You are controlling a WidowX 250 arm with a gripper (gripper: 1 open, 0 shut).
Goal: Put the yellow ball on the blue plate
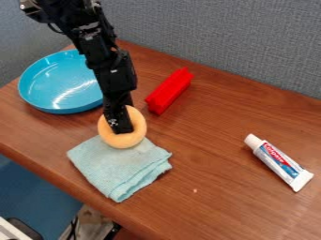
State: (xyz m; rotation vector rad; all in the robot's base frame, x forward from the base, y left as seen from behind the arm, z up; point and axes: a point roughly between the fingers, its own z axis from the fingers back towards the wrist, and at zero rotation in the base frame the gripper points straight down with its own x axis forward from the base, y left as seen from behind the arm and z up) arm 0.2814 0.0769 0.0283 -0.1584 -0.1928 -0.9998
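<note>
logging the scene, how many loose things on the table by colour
blue: 1, plate
yellow: 1, ball
red: 1, block
teal: 1, cloth
white: 1, toothpaste tube
total: 5

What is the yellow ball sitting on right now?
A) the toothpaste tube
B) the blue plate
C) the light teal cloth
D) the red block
C: the yellow ball rests on the light teal cloth, with the claw down on top of it, while the blue plate sits apart behind it.
</note>
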